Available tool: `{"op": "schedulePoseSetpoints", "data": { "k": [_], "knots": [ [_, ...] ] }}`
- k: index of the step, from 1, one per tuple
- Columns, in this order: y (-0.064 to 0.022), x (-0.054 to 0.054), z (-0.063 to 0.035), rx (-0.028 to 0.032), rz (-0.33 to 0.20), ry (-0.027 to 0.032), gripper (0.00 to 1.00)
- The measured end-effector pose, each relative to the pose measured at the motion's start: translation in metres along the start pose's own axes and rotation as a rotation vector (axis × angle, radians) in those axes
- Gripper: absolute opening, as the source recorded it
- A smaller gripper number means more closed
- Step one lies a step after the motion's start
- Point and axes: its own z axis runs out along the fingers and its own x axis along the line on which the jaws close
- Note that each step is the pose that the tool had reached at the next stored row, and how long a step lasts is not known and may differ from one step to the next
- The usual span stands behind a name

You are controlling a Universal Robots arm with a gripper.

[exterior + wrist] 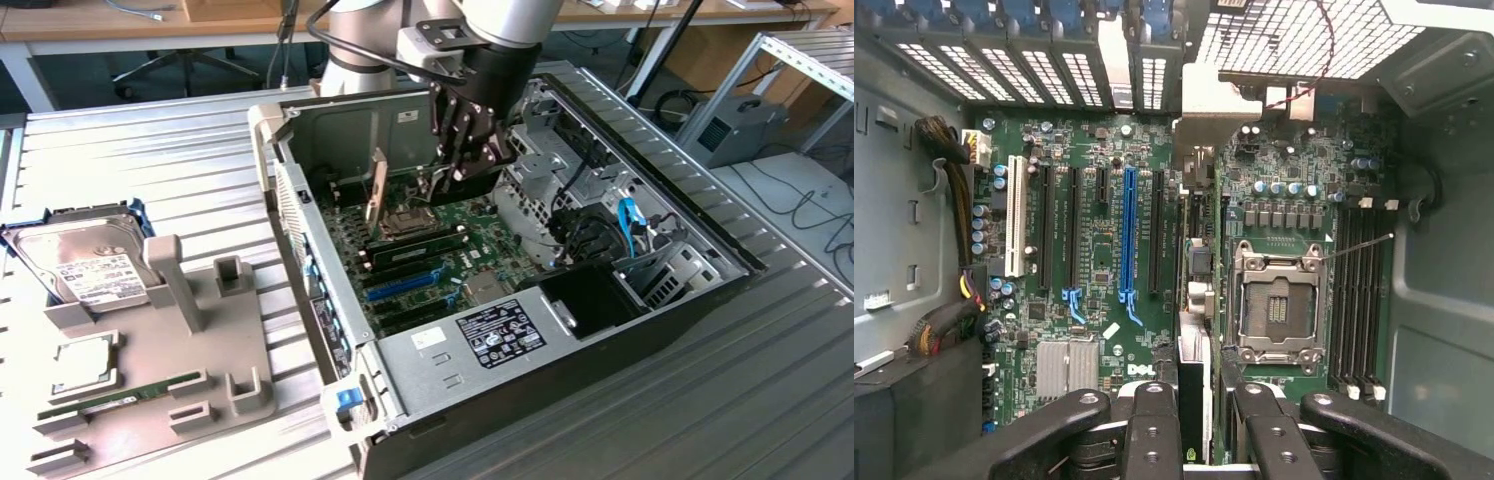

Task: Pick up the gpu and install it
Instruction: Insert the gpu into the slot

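One gpu (1194,300) edge-on between closed fingers (1154,430), above the motherboard (1084,330).

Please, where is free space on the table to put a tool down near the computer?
Bare ribbed table lies on the exterior view's right of the computer case, and beyond the grey tray. Crowded: the tray with its hard drive, and inside the case around the gripper.
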Motion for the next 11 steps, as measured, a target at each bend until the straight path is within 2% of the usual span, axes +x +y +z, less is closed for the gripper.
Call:
{"op": "schedulePoseSetpoints", "data": {
  "k": [11],
  "knots": [
    [-0.0001, 0.0003, 0.0024, 0.0, 0.0, 0.0, 0.26]
  ]
}}
